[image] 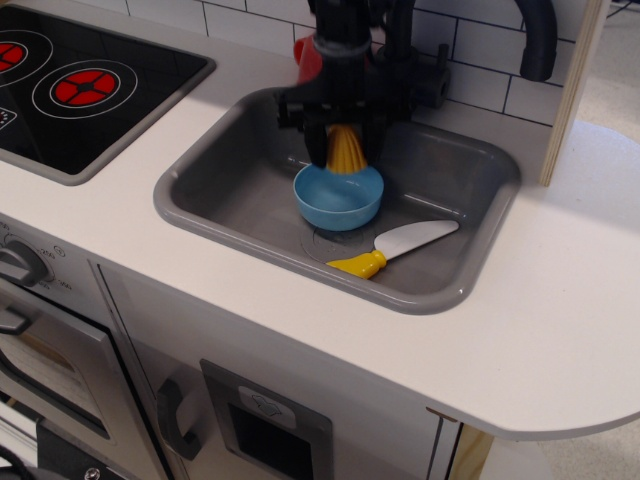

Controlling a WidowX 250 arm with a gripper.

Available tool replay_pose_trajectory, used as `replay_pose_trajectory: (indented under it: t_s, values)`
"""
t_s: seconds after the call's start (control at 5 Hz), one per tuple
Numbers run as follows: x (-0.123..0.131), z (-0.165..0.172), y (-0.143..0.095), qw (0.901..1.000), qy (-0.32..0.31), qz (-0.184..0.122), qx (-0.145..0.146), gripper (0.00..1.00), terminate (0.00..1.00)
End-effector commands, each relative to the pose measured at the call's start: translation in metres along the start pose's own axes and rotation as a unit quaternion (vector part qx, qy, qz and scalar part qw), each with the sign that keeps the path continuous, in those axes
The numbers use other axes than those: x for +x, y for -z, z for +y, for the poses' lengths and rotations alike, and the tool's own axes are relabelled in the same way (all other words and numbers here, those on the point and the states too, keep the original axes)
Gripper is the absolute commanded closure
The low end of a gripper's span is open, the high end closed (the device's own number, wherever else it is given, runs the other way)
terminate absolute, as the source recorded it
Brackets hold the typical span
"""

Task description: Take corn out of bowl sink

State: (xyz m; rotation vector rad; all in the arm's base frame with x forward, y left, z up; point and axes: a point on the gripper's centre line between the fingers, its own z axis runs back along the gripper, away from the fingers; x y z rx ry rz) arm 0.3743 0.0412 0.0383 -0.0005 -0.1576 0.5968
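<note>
The gripper (345, 140) is holding the corn (346, 152) just above the bowl (338, 198).
Its jaws are clenching both sides of the corn; the bowl is sitting in the sink (240, 180).

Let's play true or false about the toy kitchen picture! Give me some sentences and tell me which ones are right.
1. The gripper is holding the corn. True.
2. The corn sits deep inside the bowl. False: it is lifted above the bowl.
3. The toy knife lies in the sink. True.
4. The knife's handle is red. False: it is yellow.
5. The bowl is light blue. True.
</note>
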Motion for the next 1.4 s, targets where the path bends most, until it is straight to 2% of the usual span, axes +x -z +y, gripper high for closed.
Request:
replay_pose_trajectory:
  t_s: [0.0,0.2,0.4,0.6,0.8,1.0,1.2]
  values:
    - [-0.013,-0.018,-0.043,0.9992,0.035,-0.003,-0.019,1.0,0.0]
    - [-0.045,-0.027,-0.036,0.9937,0.095,0.057,-0.016,1.0,0.0]
    - [-0.076,-0.031,-0.018,0.9871,0.148,0.059,-0.002,1.0,0.0]
    - [-0.097,-0.039,-0.004,0.983,0.174,0.059,0.0,1.0,0.0]
    - [-0.108,-0.046,0.007,0.9819,0.174,0.074,-0.001,1.0,0.0]
    - [-0.109,-0.045,0.007,0.9842,0.152,0.088,-0.019,1.0,0.0]
    - [-0.112,-0.043,0.01,0.984,0.151,0.094,-0.005,0.0,1.0]
